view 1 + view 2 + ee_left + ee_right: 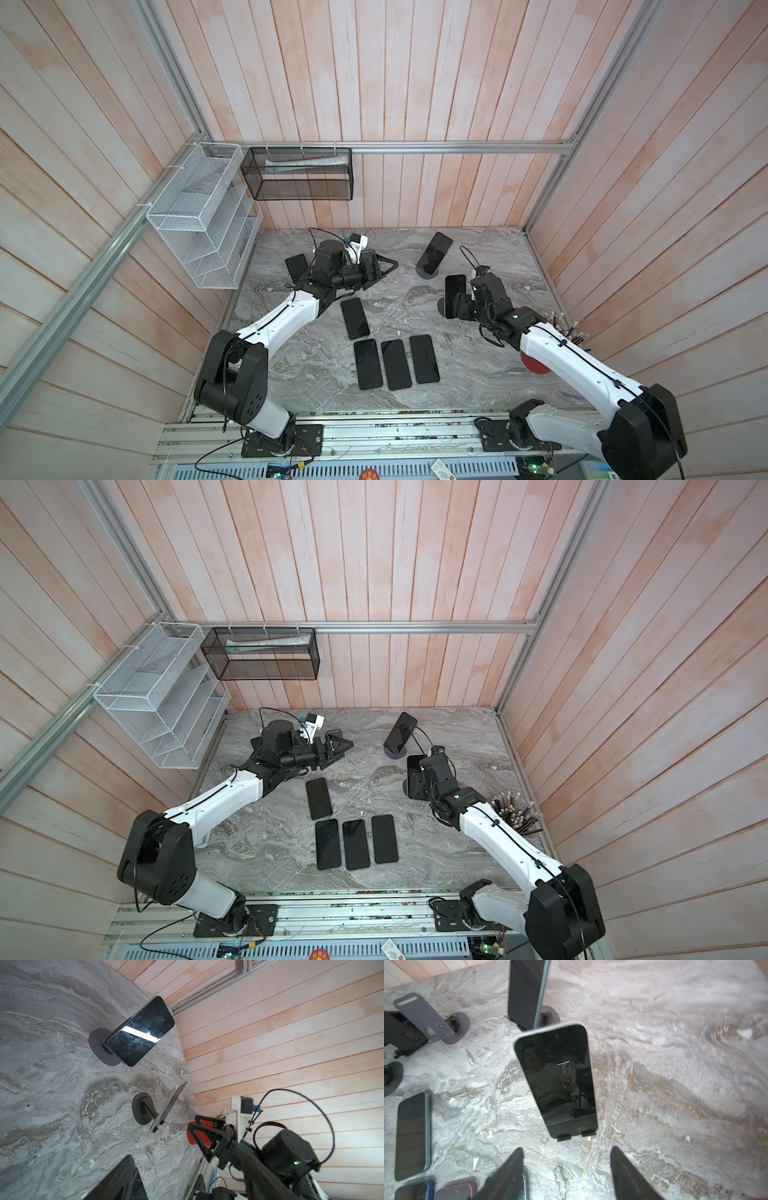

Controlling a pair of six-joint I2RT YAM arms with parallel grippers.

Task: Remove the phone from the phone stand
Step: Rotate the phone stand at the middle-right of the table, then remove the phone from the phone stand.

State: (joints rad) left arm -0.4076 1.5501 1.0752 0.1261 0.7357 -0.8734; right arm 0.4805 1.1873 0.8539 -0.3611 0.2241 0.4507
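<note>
In both top views, a phone [454,286] is seen propped on a phone stand [443,308] just beside the right gripper [462,305]; whether those jaws are spread cannot be told there. The left gripper [338,746] is held over the marble table [457,845] with its jaws apart, empty. In the left wrist view, the same phone [173,1103] is shown edge-on against its stand [143,1110]. In the right wrist view, the right gripper [566,1169] is spread, short of the phone [556,1080].

Even bright light; glare streak on phone [141,1032] screen; rt wrist view motion-blurred; top views wide-angle distorted.
</note>
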